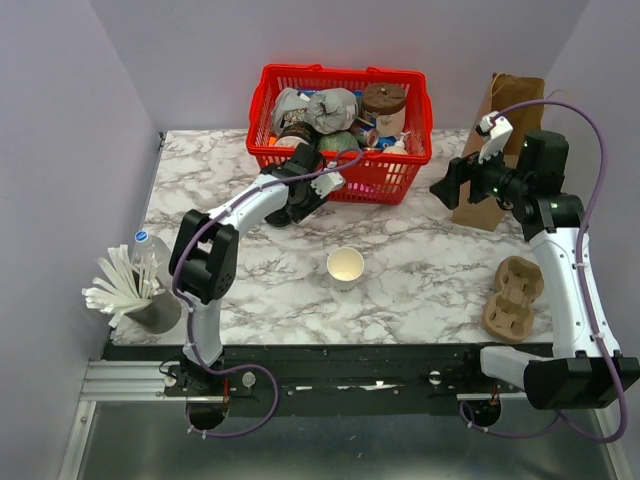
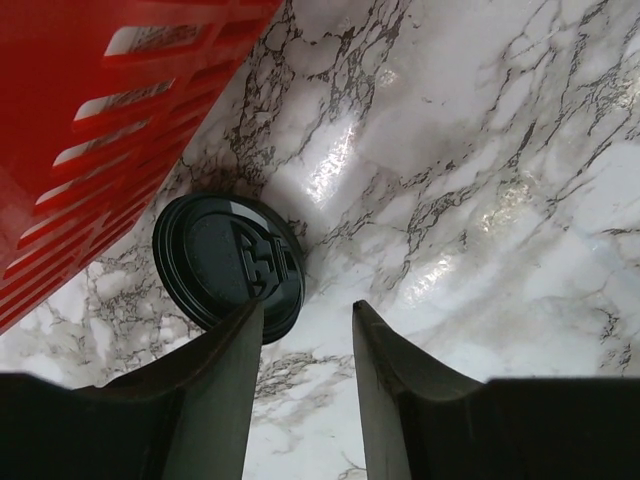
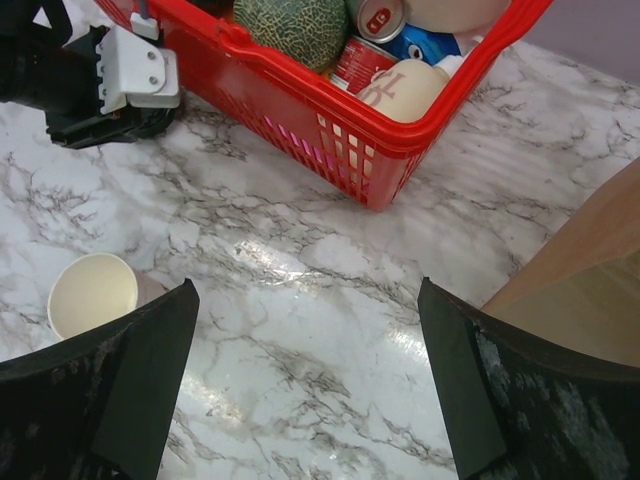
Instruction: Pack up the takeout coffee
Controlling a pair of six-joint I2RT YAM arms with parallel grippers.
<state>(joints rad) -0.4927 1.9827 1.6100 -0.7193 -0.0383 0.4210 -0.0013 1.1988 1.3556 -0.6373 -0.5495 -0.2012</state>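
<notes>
The white paper cup (image 1: 345,266) stands open on the marble table with no lid on it; it also shows in the right wrist view (image 3: 92,295). A round black lid (image 2: 228,265) lies flat on the table beside the red basket (image 2: 90,130). My left gripper (image 2: 307,308) is open and empty, its left finger over the lid's edge; in the top view it (image 1: 300,205) is at the basket's front left. My right gripper (image 3: 307,290) is wide open and empty above bare table, in front of the brown paper bag (image 1: 505,110).
The red basket (image 1: 345,72) at the back holds a melon, cans, a brown-lidded tub (image 1: 384,100) and other items. A cardboard cup carrier (image 1: 513,297) lies at the right. A water bottle (image 1: 148,250) and a holder of white straws (image 1: 125,285) stand at the left.
</notes>
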